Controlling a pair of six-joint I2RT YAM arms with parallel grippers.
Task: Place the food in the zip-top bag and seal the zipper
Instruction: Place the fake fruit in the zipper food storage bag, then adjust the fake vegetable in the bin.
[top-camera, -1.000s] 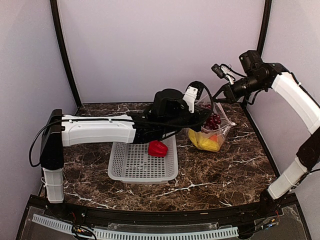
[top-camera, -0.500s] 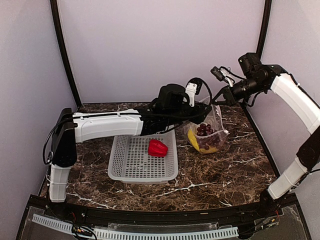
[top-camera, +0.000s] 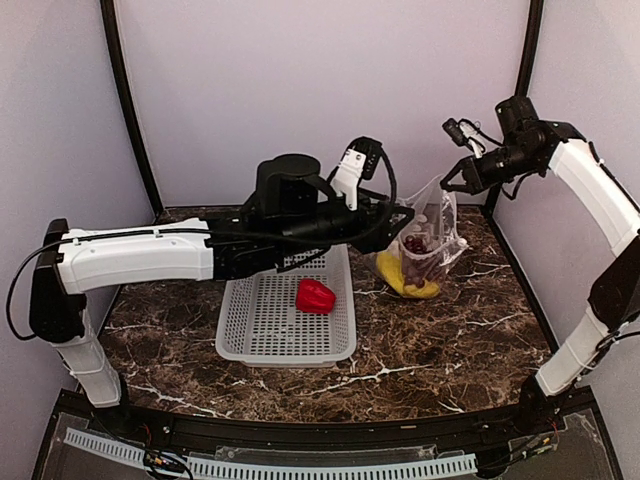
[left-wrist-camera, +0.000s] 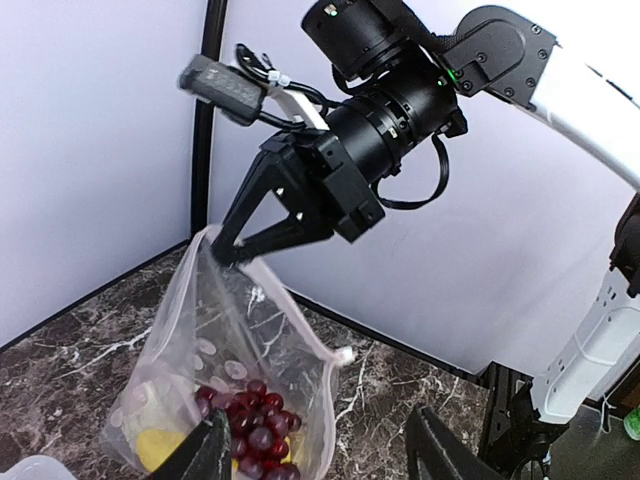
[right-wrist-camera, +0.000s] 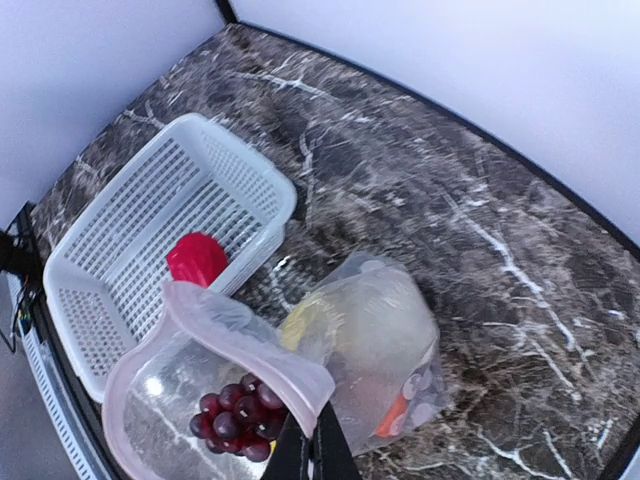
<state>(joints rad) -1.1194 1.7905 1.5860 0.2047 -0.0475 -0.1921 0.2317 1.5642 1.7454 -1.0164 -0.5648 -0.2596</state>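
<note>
Right gripper (left-wrist-camera: 222, 252) clenched on zip-top bag (left-wrist-camera: 250, 330) rim, left gripper (left-wrist-camera: 318, 455) spread and empty near bag, grape bunch (left-wrist-camera: 252, 418) inside, red pepper (top-camera: 316, 296) in basket (top-camera: 248, 335)

The basket (top-camera: 285, 335) is matt white plastic, pierced all over; the pepper (top-camera: 316, 295) in it is smooth, shiny red plastic. Right of the basket, the bag (right-wrist-camera: 380, 320) is thin clear film, crinkled and glossy, its zipper (right-wrist-camera: 250, 340) a cloudy pinkish strip, the grapes (right-wrist-camera: 235, 415) inside glossy. The worktop (top-camera: 450, 330) looks like polished dark veined marble.
</note>
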